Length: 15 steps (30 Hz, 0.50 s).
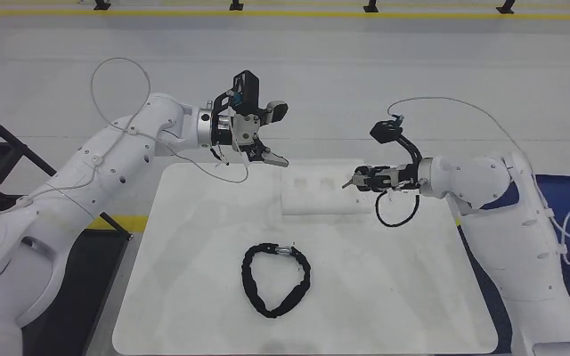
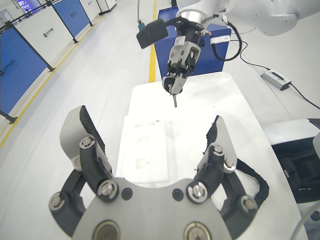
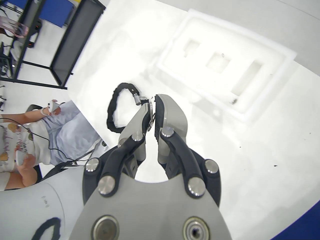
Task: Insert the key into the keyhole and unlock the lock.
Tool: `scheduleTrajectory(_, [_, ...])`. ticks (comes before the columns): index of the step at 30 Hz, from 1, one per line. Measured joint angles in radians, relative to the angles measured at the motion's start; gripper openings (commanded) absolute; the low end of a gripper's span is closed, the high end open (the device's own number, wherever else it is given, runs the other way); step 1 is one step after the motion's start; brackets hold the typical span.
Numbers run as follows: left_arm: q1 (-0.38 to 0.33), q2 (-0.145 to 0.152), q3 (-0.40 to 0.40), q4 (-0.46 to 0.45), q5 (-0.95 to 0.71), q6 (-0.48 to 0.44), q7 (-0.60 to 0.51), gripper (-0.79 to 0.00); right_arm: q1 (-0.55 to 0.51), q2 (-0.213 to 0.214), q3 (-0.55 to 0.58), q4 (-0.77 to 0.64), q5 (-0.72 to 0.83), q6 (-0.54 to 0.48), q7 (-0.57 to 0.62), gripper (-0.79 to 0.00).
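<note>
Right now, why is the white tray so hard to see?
Left wrist view, glare washes the foam tray into the table; right wrist view, pale on pale, just the rim and recess shadows show; top view, softer light, the black chain lock stands out.

A white table [image 1: 401, 294] with rounded corners carries a white foam block [image 1: 316, 198] close to the middle of its far edge. The block has three shallow rectangular recesses in a row. On the pale floor beyond one end of the table stands a blue cabinet [image 2: 190, 58], with a grey power adapter [image 2: 276, 79] and its black cable lying near it. A yellow floor line [image 2: 152, 51] runs away past blue and white barrier panels [image 2: 70, 13]. A black metal frame [image 3: 67, 43] stands beside one table corner.
</note>
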Motion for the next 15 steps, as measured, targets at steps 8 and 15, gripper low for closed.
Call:
scheduleTrajectory(8, [0.000,0.000,0.000,0.000,0.000,0.000,0.000,0.000,-0.094,0.016,0.133,-0.092,0.207,0.048,-0.063,-0.785])
scheduleTrajectory(15, [0.000,0.000,0.000,0.000,0.000,0.000,0.000,0.000,-0.119,0.020,0.168,-0.101,0.299,0.063,-0.102,-0.785])
